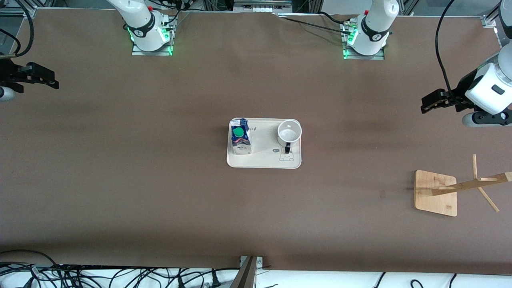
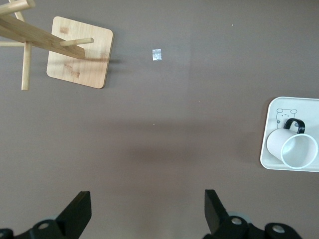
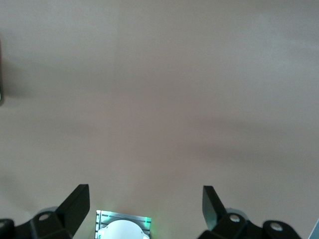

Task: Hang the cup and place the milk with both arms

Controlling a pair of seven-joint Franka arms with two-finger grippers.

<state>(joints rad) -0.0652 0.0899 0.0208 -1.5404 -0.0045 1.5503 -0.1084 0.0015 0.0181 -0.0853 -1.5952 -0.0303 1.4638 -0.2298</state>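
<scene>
The white cup (image 1: 289, 133) with its black handle stands upright on a cream tray (image 1: 264, 154) in the middle of the table. The blue and white milk carton (image 1: 240, 140) with a green cap stands on the same tray, at the end toward the right arm. My left gripper (image 1: 424, 105) is open and empty, up over bare table at the left arm's end. The left wrist view shows it (image 2: 148, 209) open, with the cup (image 2: 294, 148) and tray (image 2: 299, 104) off to one side. My right gripper (image 1: 54, 79) is open and empty over the right arm's end; the right wrist view (image 3: 146, 204) shows it above bare table.
A wooden cup rack (image 1: 436, 193) with a square base and pegs stands toward the left arm's end, nearer to the front camera than the tray; it also shows in the left wrist view (image 2: 79, 52). A small pale scrap (image 2: 157, 55) lies beside it. Cables run along the table's near edge.
</scene>
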